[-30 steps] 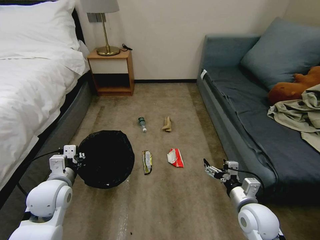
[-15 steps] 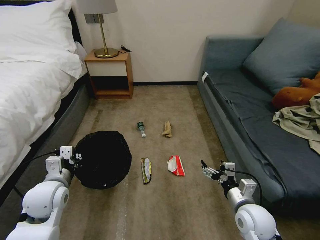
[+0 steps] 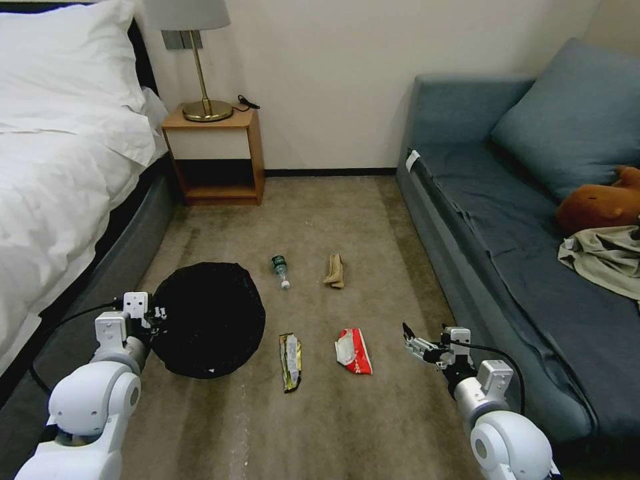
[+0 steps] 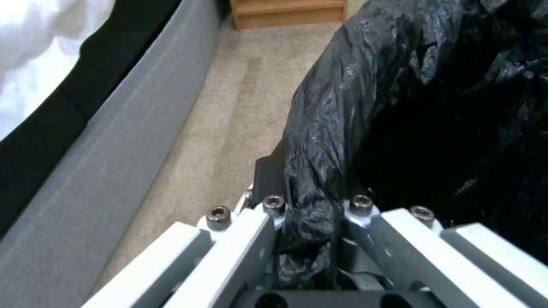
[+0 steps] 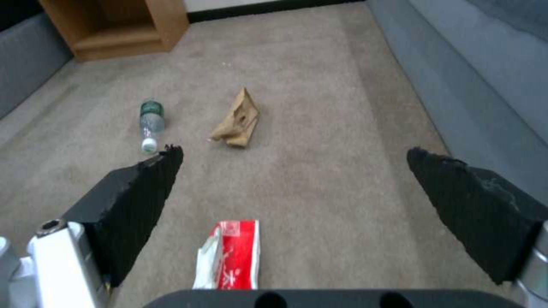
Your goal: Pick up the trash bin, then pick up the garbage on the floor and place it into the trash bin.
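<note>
Left gripper (image 4: 308,222) pinches the trash bin (image 3: 207,320); right gripper (image 5: 294,205) is wide open, empty; beside the bin, garbage (image 3: 353,350) waits on the floor.

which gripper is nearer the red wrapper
Right. The right gripper hovers open just beside the red wrapper; the left gripper is across the floor, shut on the bin.
</note>
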### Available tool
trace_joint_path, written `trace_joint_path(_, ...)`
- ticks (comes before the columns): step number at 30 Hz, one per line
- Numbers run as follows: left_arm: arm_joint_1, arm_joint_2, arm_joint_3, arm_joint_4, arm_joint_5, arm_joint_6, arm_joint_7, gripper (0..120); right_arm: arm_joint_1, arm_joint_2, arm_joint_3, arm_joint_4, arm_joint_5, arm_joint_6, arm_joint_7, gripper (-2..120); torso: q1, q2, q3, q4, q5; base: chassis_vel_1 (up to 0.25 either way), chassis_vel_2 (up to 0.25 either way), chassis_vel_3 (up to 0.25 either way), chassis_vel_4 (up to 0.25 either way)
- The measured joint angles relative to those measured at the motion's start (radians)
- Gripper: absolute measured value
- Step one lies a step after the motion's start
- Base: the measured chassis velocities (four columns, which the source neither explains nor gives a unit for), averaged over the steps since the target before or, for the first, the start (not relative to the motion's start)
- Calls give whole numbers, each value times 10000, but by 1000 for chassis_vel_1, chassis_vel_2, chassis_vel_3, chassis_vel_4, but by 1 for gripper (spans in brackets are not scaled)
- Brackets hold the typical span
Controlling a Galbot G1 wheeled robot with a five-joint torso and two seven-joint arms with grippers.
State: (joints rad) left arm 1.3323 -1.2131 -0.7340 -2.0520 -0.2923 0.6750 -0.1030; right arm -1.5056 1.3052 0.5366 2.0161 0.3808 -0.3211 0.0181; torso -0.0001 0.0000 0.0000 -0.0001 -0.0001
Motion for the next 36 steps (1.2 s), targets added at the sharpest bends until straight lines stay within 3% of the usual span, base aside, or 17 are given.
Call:
trace_joint_path(28, -206, 52, 210, 226, 2, -133, 93, 4, 57, 109, -300, -228, -168, -130, 41, 100, 1, -1, 1, 0, 1, -105, 108, 105, -108)
trace_joint_path(36, -175, 25, 223, 226, 1, -172, 129, 4, 361, -273, -475, -248, -3, -584, -61, 100, 0, 0, 0, 0, 0, 0, 0, 0, 0)
